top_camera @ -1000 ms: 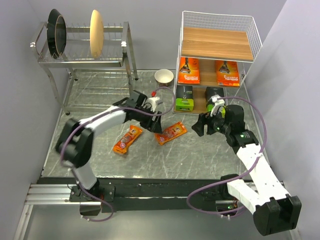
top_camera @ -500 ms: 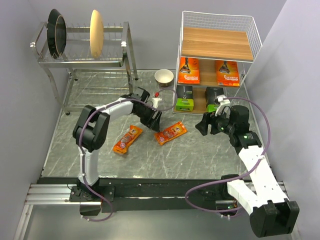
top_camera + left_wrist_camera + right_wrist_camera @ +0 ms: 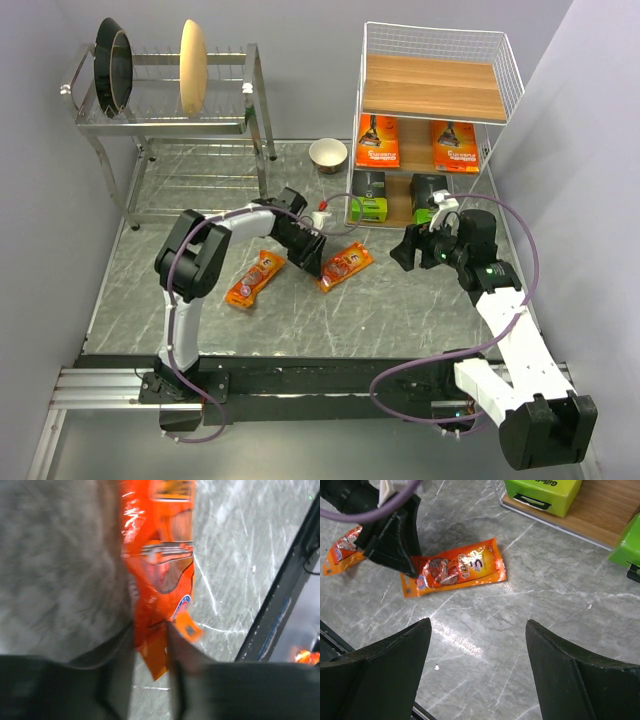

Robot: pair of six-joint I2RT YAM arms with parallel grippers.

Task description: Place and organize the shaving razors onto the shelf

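- The pack (image 3: 347, 263) lay flat on the table (image 3: 380, 310), its long axis slanting from near-left to far-right, toward the shelf (image 3: 432, 88).
- A second pack (image 3: 255, 278) lay apart to its left.
- The left fingers (image 3: 315, 265) stood at the pack's near-left end, one on each side of the tab with a narrow gap. I couldn't tell whether they pinched it yet.
- The left arm stretched low across the table, wrist tipped down.
- The right fingers (image 3: 403, 252) hung spread and empty before the shelf's bottom board, farther from the pack.
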